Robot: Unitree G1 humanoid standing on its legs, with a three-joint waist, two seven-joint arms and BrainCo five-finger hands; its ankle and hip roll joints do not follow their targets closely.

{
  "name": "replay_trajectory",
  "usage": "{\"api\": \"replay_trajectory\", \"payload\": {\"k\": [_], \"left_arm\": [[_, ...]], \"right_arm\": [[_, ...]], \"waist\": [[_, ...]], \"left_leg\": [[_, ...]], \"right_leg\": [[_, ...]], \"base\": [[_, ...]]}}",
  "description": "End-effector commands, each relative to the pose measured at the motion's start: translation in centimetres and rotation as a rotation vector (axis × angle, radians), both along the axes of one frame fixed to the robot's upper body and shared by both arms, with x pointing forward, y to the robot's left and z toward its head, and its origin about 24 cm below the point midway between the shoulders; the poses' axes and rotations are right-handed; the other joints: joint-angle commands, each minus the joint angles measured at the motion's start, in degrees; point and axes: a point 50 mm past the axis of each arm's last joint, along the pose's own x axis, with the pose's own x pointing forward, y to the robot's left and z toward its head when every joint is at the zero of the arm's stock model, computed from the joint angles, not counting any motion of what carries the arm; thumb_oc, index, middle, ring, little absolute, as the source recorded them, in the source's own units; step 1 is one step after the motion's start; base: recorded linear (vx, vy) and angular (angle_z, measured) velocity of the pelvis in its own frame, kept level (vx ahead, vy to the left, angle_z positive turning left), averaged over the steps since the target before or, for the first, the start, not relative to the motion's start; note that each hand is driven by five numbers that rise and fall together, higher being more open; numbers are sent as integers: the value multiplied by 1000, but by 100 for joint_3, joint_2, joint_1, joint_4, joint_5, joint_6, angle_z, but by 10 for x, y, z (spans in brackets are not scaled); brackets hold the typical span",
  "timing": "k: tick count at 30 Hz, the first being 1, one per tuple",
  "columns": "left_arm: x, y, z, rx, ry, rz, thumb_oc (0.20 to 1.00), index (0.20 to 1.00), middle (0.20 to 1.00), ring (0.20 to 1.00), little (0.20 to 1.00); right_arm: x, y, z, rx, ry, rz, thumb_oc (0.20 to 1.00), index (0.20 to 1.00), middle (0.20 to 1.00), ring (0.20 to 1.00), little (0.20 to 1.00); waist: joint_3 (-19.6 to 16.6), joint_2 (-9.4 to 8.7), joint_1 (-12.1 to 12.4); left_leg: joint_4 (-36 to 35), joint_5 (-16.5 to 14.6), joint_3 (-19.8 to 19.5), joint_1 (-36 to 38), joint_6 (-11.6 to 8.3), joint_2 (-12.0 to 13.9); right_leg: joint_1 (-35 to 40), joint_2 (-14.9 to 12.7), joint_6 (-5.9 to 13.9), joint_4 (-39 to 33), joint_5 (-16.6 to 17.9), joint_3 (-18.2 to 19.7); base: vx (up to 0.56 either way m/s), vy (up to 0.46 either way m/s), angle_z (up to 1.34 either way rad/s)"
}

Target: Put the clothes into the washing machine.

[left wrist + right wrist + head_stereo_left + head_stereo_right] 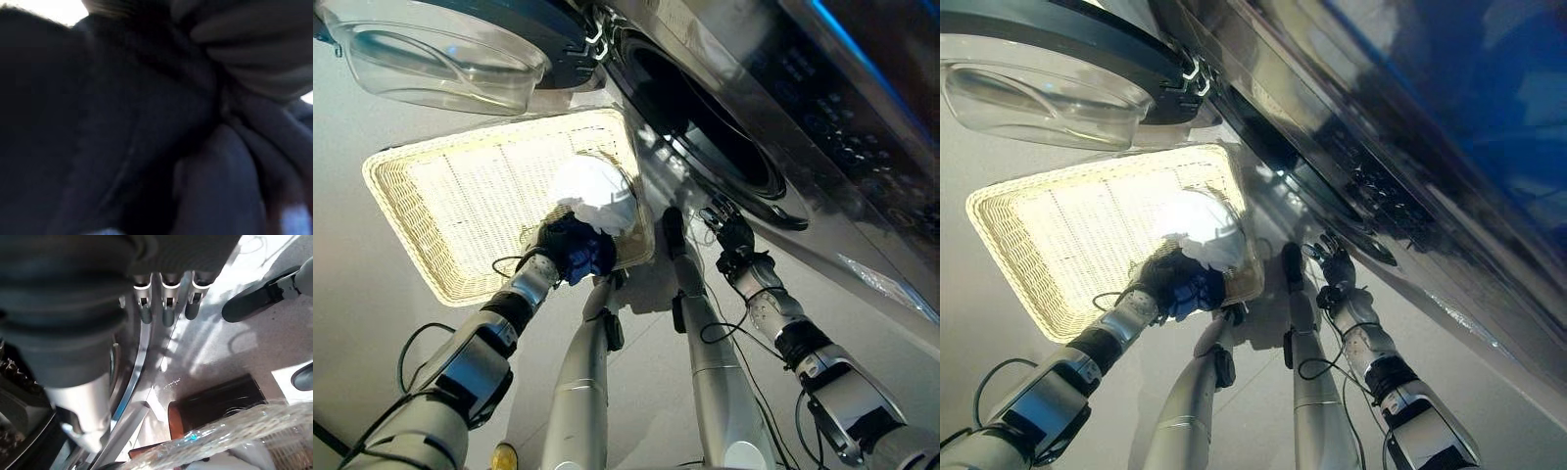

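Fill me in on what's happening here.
The robot is loading laundry. Its left hand is down at the near corner of the wicker basket, buried in a bundle of dark blue and white clothes there; its fingers are hidden in the cloth. The right hand hangs open and holds nothing, close to the rim of the washer's drum opening. The washer door is swung open above the basket. Nothing shows in the drum.

Woven wicker basket (440, 196), soft white and dark blue cloth (592, 196), glossy metal washing machine (862, 186), clear plastic door (440, 64).
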Motion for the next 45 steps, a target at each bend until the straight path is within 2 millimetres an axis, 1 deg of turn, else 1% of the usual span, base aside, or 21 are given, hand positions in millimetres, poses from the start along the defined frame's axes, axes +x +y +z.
{"api": "replay_trajectory", "payload": {"k": [1, 3, 7, 10, 14, 15, 18, 21, 23, 24, 26, 29, 30, 31, 34, 36, 37, 40, 41, 44, 45], "left_arm": [[2, 14, 29, -19, -213, 71, 200, 200, 200, 200, 200], [-1, 18, 37, -20, -291, 98, 200, 200, 200, 200, 200], [-6, 23, 45, -43, -370, 128, 200, 200, 200, 200, 200], [-14, 30, 51, -63, -425, 137, 200, 200, 200, 200, 200], [-22, 33, 52, -77, -454, 139, 200, 200, 200, 200, 200], [-22, 33, 54, -78, -459, 140, 200, 200, 200, 200, 200], [-34, 41, 48, -91, -465, 132, 200, 200, 200, 200, 200], [-38, 42, 48, -112, -470, 112, 200, 200, 200, 200, 200], [-43, 36, 47, -190, -464, 34, 200, 200, 200, 200, 200], [-43, 35, 49, -203, -468, 25, 200, 200, 200, 200, 200], [-49, 26, 46, -317, -450, -62, 200, 200, 200, 200, 200], [-54, 15, 49, -462, -448, -187, 200, 200, 200, 200, 200], [-55, 12, 49, -490, -436, -229, 200, 200, 200, 200, 200], [-55, 8, 52, -514, -434, -268, 200, 200, 200, 200, 200], [-57, -10, 64, -636, -401, -477, 200, 200, 200, 200, 200], [-58, -20, 72, -699, -387, -581, 200, 200, 200, 200, 200], [-59, -29, 77, -743, -368, -682, 200, 200, 200, 200, 200], [-60, -39, 85, -773, -362, -762, 200, 200, 200, 200, 200], [-62, -48, 90, -806, -349, -834, 200, 200, 200, 200, 200], [-62, -59, 94, -827, -320, -908, 200, 200, 200, 200, 200], [-62, -67, 96, -841, -299, -948, 200, 200, 200, 200, 200]], "right_arm": [[-8, 8, 2, 37, -49, 20, 1000, 1000, 1000, 1000, 1000], [-10, 10, 2, 45, -53, 27, 1000, 1000, 1000, 1000, 1000], [-14, 16, 1, 11, -66, 71, 1000, 1000, 1000, 1000, 1000], [-18, 27, 5, -97, -93, 125, 1000, 1000, 1000, 1000, 1000], [-20, 36, 10, -191, -124, 166, 1000, 1000, 1000, 1000, 1000], [-19, 36, 11, -192, -129, 166, 1000, 1000, 1000, 1000, 1000], [-20, 46, 15, -334, -160, 234, 1000, 1000, 1000, 1000, 1000], [-21, 50, 20, -395, -192, 258, 1000, 1000, 1000, 1000, 1000], [-23, 57, 25, -482, -239, 289, 1000, 1000, 1000, 1000, 1000], [-23, 58, 27, -490, -251, 288, 1000, 1000, 1000, 1000, 1000], [-26, 65, 35, -614, -331, 313, 1000, 1000, 1000, 1000, 1000], [-27, 73, 51, -760, -445, 324, 1000, 1000, 1000, 1000, 1000], [-28, 75, 53, -801, -469, 329, 1000, 1000, 1000, 1000, 1000], [-27, 77, 57, -823, -490, 331, 1000, 1000, 1000, 1000, 1000], [-25, 84, 67, -921, -538, 370, 1000, 1000, 1000, 1000, 1000], [-24, 85, 71, -944, -541, 403, 1000, 1000, 1000, 1000, 1000], [-24, 87, 70, -948, -530, 444, 1000, 1000, 1000, 1000, 1000], [-24, 90, 71, -939, -522, 480, 1000, 1000, 1000, 1000, 1000], [-25, 94, 69, -908, -505, 514, 1000, 1000, 1000, 1000, 1000], [-25, 100, 67, -847, -481, 544, 1000, 1000, 1000, 1000, 1000], [-26, 104, 66, -803, -465, 563, 1000, 1000, 1000, 1000, 1000]], "waist": [[-131, -48, 274], [-131, -54, 331], [-131, -51, 426], [-131, -40, 581], [-131, -48, 730], [-131, -47, 728], [-131, -11, 939], [-131, 1, 1013], [-131, 14, 1102], [-131, 16, 1112], [-131, 27, 1174], [-131, 54, 1246], [-131, 67, 1264], [-131, 75, 1277], [-131, 120, 1323], [-131, 133, 1335], [-131, 141, 1335], [-131, 138, 1334], [-131, 128, 1325], [-131, 111, 1293], [-131, 94, 1261]], "left_leg": [[-306, 379, -314, 94, -419, -53], [-307, 358, -373, 179, -410, -56], [-315, 350, -458, 283, -398, -57], [-317, 337, -587, 441, -370, -84], [-289, 301, -721, 584, -348, -111], [-297, 345, -721, 539, -348, -110], [-269, 258, -875, 822, -320, -144], [-255, 238, -931, 909, -311, -160], [-240, 214, -986, 998, -303, -169], [-249, 257, -989, 962, -301, -169], [-278, 222, -1035, 1071, -288, -183], [-398, 300, -1060, 1111, -278, -173], [-417, 269, -1065, 1169, -274, -177], [-432, 320, -1067, 1123, -273, -177], [-451, 324, -1073, 1165, -261, -189], [-435, 318, -1073, 1172, -255, -206], [-411, 267, -1077, 1226, -247, -226], [-407, 302, -1070, 1179, -243, -229], [-419, 296, -1065, 1193, -236, -235], [-442, 297, -1042, 1203, -230, -244], [-465, 297, -1015, 1197, -230, -243]], "right_leg": [[184, 206, 384, 425, -585, -286], [269, 195, 376, 451, -622, -331], [381, 176, 368, 523, -695, -413], [558, 157, 345, 634, -824, -542], [720, 115, 347, 738, -922, -678], [682, 116, 344, 715, -872, -679], [973, 70, 336, 849, -1055, -818], [1083, 46, 335, 866, -1096, -865], [1191, 8, 347, 888, -1131, -932], [1168, 7, 345, 861, -1080, -943], [1284, -8, 366, 847, -1119, -987], [1335, -15, 393, 755, -1053, -1031], [1381, -19, 403, 768, -1098, -1036], [1347, -17, 404, 736, -1039, -1044], [1377, -43, 422, 742, -1032, -1071], [1398, -61, 427, 747, -1036, -1083], [1448, -77, 439, 783, -1085, -1085], [1417, -89, 443, 741, -1018, -1089], [1426, -96, 453, 707, -991, -1085], [1425, -97, 461, 646, -942, -1069], [1410, -93, 472, 597, -904, -1045]], "base": [[-14, -33, 9], [-36, -65, 13], [-43, -65, 11], [-59, -98, 18], [-38, -86, 20], [-29, -53, 22], [-41, -64, 20], [-23, -41, 19], [-26, -53, 10], [-26, -44, 19], [-3, -50, 24], [-3, -24, 12], [-4, -9, 7], [-3, -8, 4], [-6, 4, 5], [6, -2, 7], [-2, -9, 7], [1, -3, 2], [0, 0, 0], [0, 0, 0], [0, 0, 0]]}}
